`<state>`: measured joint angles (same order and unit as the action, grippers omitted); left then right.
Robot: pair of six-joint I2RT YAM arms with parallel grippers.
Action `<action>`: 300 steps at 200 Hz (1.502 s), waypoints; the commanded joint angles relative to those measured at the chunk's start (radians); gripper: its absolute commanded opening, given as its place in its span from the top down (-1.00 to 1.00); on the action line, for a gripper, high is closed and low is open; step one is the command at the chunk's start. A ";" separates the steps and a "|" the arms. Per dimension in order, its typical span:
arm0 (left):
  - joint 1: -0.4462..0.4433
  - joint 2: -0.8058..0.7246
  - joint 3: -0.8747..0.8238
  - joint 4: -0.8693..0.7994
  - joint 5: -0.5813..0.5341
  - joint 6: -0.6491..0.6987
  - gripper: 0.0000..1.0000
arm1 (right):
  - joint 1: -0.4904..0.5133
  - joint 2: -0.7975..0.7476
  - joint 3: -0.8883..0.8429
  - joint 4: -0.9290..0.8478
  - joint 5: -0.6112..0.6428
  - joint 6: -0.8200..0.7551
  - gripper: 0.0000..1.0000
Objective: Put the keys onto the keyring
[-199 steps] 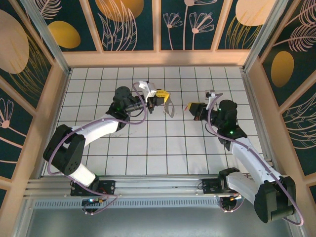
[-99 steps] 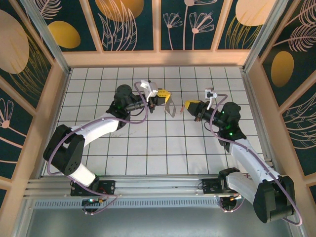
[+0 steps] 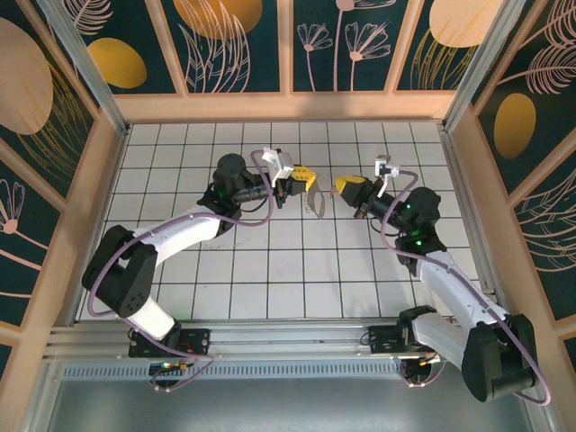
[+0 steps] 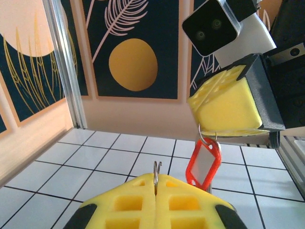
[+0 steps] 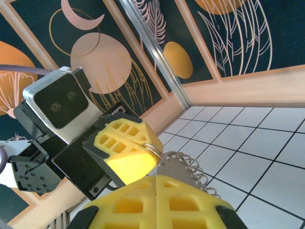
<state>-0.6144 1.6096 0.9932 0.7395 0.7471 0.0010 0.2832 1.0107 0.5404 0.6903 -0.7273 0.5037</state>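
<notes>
Pads (image 4: pixel 224 102): yellow, matt, moulded plastic or rubber with a waffle face. Keyring (image 4: pixel 155 174): thin bright metal wire, its coil (image 5: pixel 187 165) likewise shiny; key (image 4: pixel 204 162) head is glossy red plastic. Tiles (image 4: pixel 119 162): white, smooth, glossy; corner post (image 4: pixel 64 71): brushed metal.

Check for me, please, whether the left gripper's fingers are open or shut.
Shut: the left fingers meet with no gap, pinching the thin metal keyring between them.

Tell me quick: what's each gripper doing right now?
Left gripper: closed, pinching the keyring.
Right gripper: closed, holding the red key by its small loop.
</notes>
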 commanded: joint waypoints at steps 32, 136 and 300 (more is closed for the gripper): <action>-0.018 0.016 0.045 -0.009 0.036 0.018 1.00 | 0.042 0.048 0.045 0.070 -0.008 -0.039 1.00; -0.042 0.042 0.071 -0.040 0.051 0.020 1.00 | 0.068 0.076 0.075 0.071 0.013 -0.057 1.00; -0.049 0.020 0.062 -0.008 0.055 -0.001 1.00 | 0.029 0.070 0.001 0.046 0.072 -0.088 1.00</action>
<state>-0.6540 1.6451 1.0328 0.6731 0.7731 -0.0002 0.3302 1.0973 0.5705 0.7200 -0.6819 0.4427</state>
